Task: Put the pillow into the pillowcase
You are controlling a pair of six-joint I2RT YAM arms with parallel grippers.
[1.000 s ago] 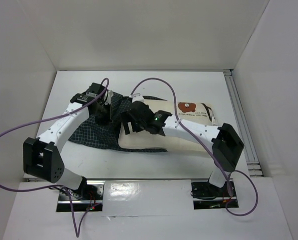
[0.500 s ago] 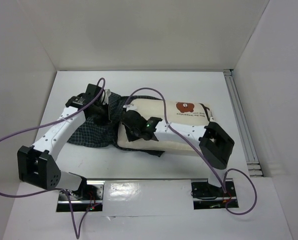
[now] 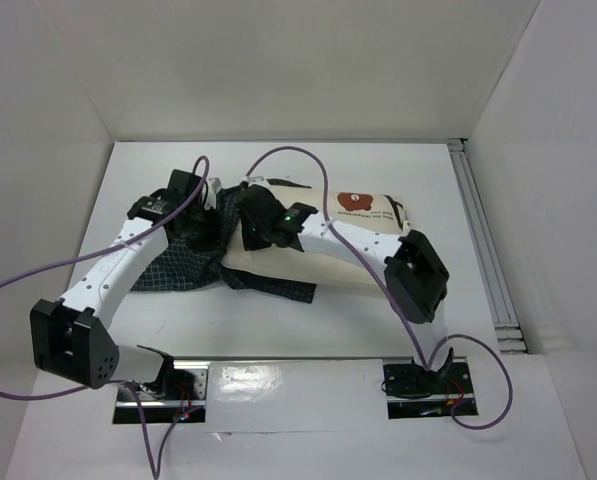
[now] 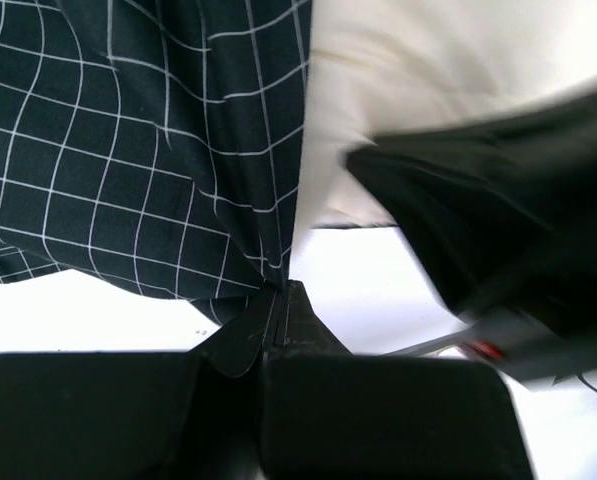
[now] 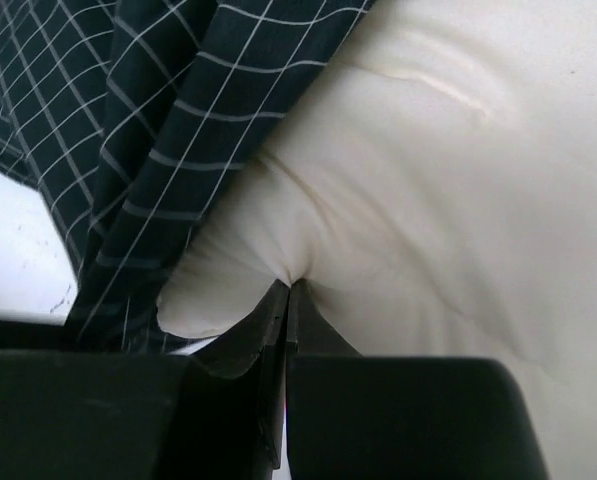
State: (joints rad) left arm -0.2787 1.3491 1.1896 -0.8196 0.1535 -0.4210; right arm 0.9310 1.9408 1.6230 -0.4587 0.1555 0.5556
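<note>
Your left gripper (image 4: 278,298) is clenching the hem of the dark navy, white-checked cloth pillowcase (image 4: 128,130) – likely to hold its mouth open; your right gripper (image 5: 288,290) is pinching a corner of the cream, soft rectangular pillow (image 5: 428,200), seemingly to feed it in; most of it is lying outside the case.

**Two white-and-black arms trailing purple cable**

The left arm (image 3: 118,262) and the right arm (image 3: 363,243) are wearing white shells over their long links, with rows of small dark holes dotting them. Blocky black housings (image 3: 73,338) are capping the joints. A purple cable (image 3: 288,149) is trailing from each arm, and a green light (image 3: 289,212) is glowing near the right wrist. Shiny metal plates (image 3: 158,385) are showing under the bases. The left gripper (image 4: 281,295) and the right gripper (image 5: 287,290) are showing matte black fingers tapering to thin wedges
</note>
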